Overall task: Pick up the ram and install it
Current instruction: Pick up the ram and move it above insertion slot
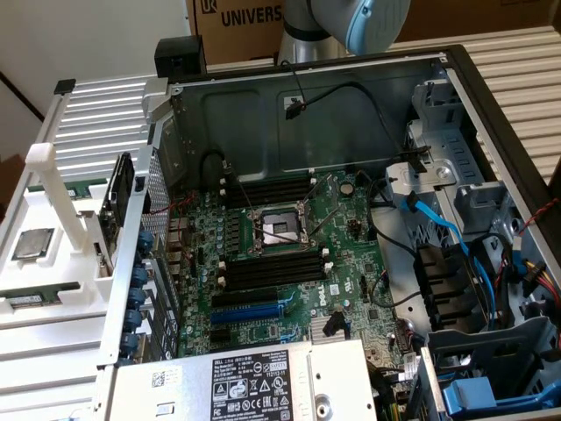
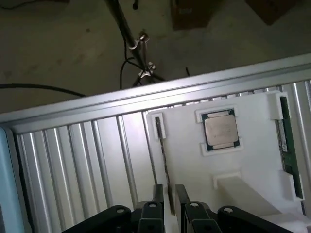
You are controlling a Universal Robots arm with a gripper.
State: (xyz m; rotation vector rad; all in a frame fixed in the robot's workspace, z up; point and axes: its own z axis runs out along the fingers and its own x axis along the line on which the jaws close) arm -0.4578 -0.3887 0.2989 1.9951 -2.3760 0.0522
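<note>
The black two-fingered gripper (image 2: 169, 196) stood slightly open, straddling a thin dark stick (image 2: 164, 160), seemingly the ram seen edge-on. It lay in the white plastic holder (image 2: 252, 165), not clamped.

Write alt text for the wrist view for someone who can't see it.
The gripper straddles a thin dark ram stick standing on edge in a white holder tray. The tray also holds a square silver processor chip and a second green ram stick. The tray sits on a ribbed metal table.
</note>
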